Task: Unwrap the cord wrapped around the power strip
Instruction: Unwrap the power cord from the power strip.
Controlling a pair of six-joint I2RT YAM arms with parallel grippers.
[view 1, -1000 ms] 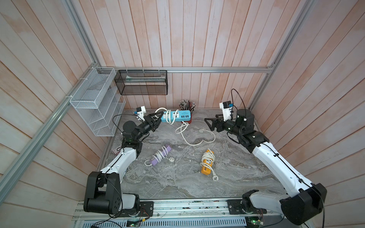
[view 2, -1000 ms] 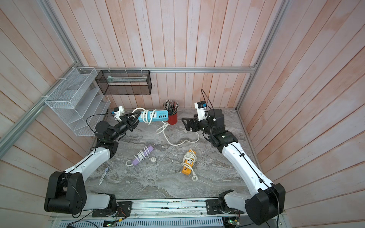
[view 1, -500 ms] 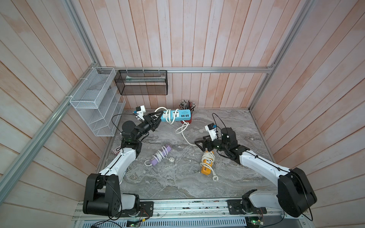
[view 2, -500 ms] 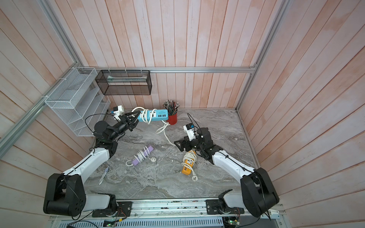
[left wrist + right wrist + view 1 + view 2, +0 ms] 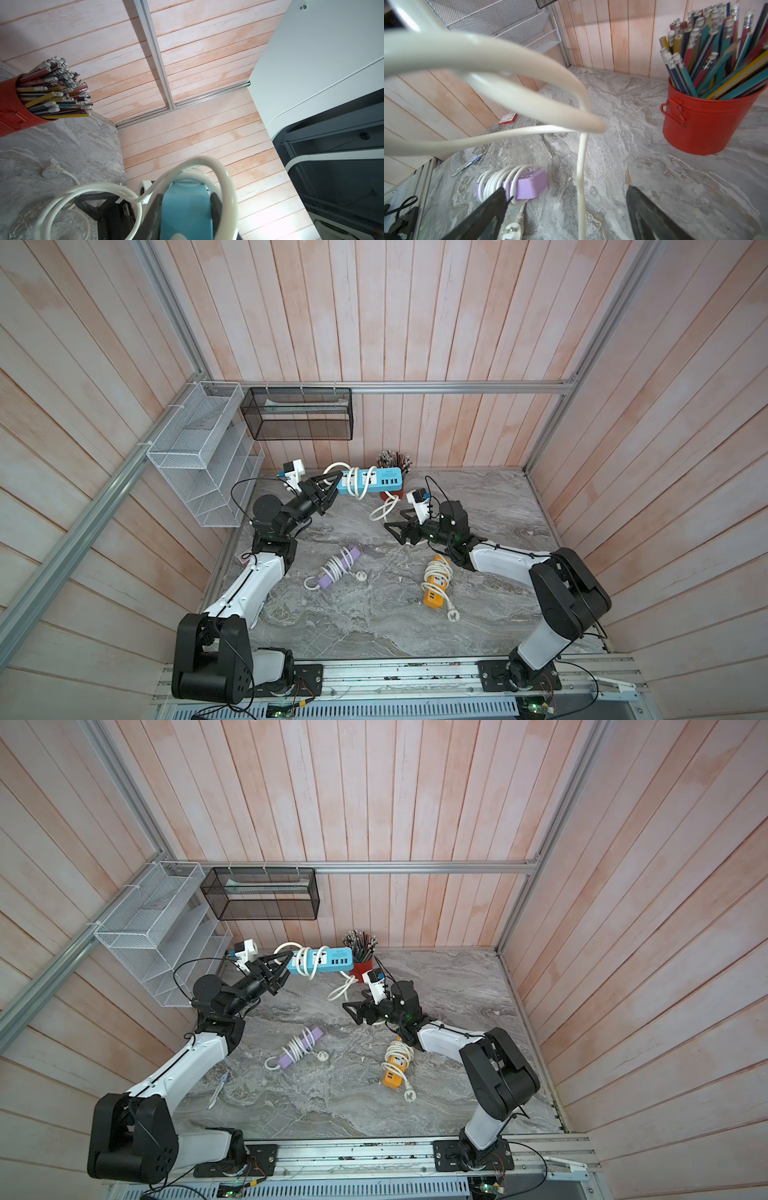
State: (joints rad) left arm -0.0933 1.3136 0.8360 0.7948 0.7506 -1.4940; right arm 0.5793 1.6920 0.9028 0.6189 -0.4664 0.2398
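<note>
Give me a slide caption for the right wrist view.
Right gripper, jaws open, faces the dangling cord; purple strip and pencil bucket beyond.

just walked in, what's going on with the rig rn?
The left gripper is shut on one end of the blue power strip, holding it off the table. Its white cord is partly unwrapped: a few loops circle the body, a slack length hangs to the table. The right gripper is open, low beside that length, gripping nothing. The purple strip and orange strip lie wrapped on the table.
</note>
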